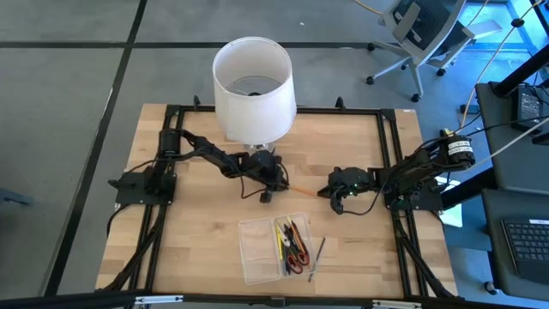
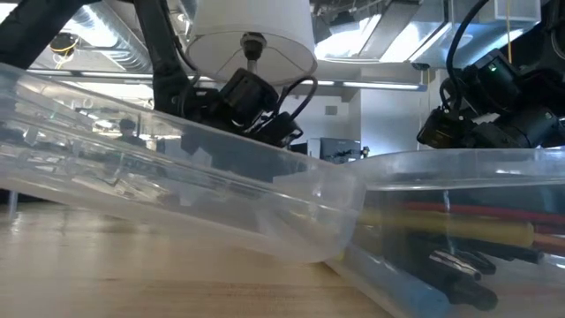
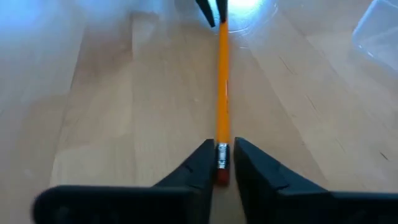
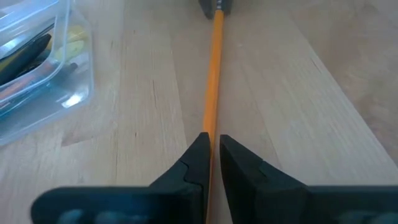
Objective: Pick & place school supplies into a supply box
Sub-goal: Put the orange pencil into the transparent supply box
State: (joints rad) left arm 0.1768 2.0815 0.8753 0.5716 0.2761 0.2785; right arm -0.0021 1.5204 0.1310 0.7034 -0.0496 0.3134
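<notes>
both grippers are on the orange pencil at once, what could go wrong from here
1. The left gripper pinches the eraser end while the right gripper pinches the other end of the pencil; if either arm moves, it could bend, snap or slip free.
2. The box already holds several supplies, so the pencil may land across them or on the rim.

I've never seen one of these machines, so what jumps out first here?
A big white lampshade stands at the table's far edge. In the middle, the left pincer and the right pincer each pinch one end of the same orange pencil. Nearer the front lies a clear supply box holding pens.
</notes>
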